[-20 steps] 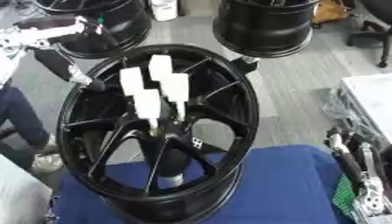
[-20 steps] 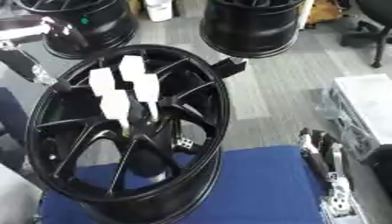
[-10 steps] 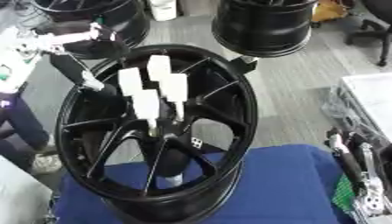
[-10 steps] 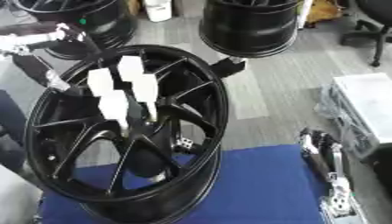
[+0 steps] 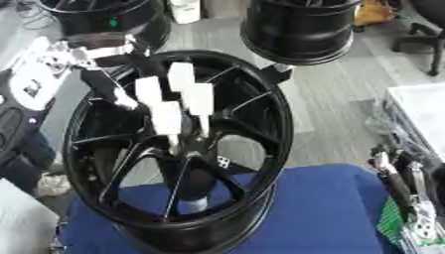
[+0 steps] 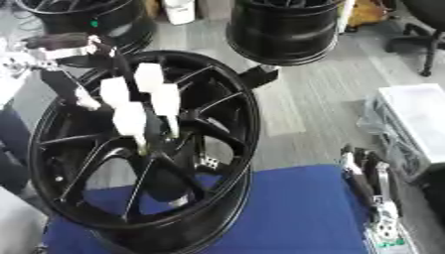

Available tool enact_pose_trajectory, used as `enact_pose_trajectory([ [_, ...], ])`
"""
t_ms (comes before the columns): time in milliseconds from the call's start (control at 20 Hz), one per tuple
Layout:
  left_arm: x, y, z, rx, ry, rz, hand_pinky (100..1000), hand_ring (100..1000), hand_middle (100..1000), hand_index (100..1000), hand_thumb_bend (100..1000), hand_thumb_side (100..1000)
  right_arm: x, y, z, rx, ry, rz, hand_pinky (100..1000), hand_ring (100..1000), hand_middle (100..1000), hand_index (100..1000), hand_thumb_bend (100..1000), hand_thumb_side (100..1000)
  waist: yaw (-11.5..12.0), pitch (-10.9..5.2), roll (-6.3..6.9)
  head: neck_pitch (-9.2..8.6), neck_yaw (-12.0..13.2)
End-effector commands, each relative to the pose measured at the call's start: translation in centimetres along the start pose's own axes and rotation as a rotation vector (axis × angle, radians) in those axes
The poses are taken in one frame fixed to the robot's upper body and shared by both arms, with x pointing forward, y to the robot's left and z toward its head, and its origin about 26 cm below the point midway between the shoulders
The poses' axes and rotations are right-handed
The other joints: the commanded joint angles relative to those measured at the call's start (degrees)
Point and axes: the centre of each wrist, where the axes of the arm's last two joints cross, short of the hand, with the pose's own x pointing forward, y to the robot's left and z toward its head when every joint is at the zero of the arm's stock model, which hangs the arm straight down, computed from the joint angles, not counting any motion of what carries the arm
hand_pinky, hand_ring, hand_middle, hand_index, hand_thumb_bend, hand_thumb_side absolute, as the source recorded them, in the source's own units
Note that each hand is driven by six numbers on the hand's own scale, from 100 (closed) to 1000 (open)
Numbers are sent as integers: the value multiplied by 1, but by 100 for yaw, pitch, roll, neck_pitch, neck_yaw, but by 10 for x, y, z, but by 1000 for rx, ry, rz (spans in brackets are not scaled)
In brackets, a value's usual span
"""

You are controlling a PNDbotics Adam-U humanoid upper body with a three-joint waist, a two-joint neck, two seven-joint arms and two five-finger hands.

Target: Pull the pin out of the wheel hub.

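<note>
A blue-covered worktop (image 5: 322,208) fills the lower part of both views, with grey floor (image 5: 334,94) beyond it. Two more black rims stand on that floor, one far left (image 5: 109,20) and one far right (image 5: 300,30), and an office chair (image 6: 426,30) shows at the upper right edge.

The black multi-spoke wheel (image 5: 178,149) stands tilted on the blue cover, its open face turned toward the camera. The left hand (image 5: 174,106), black and silver, reaches over the wheel's upper left with its fingers pointing mostly sideways, above and to the left of the hub (image 5: 187,149). The fingers look spread apart over the wheel, but I cannot tell whether they grip anything; the pin itself cannot be made out.

The right hand (image 6: 369,193) rests near the lower right corner, well apart from the wheel, its fingers straight and relaxed.
</note>
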Motion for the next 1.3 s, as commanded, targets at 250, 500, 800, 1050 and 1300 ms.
enact_pose_trajectory([
  [250, 1, 14, 2, -74, -83, -59, 576, 447, 441, 579, 490, 382, 5, -2, -4, 5, -20, 4, 675, 586, 549, 601, 100, 592, -6, -61, -16, -10, 7],
  [500, 4, 18, 4, -61, -110, 14, 553, 382, 371, 513, 440, 372, 4, -2, -4, 3, -19, 4, 675, 585, 549, 601, 100, 594, 0, -58, -19, -10, 0],
  [800, 10, 31, 10, -72, -139, 62, 549, 366, 352, 491, 363, 230, 4, -3, -4, 0, -18, 4, 675, 585, 549, 601, 100, 595, 8, -68, -17, -10, -6],
  [1050, 13, 47, 24, -63, -165, 44, 552, 362, 348, 481, 320, 148, 4, -3, -4, -2, -16, 4, 675, 585, 549, 601, 100, 595, 26, -81, -19, -10, -25],
  [1300, 16, 77, 64, 47, -161, 32, 561, 361, 346, 480, 306, 106, 2, -5, -4, -9, -11, 8, 676, 586, 549, 602, 100, 597, 71, -101, -7, -10, -64],
])
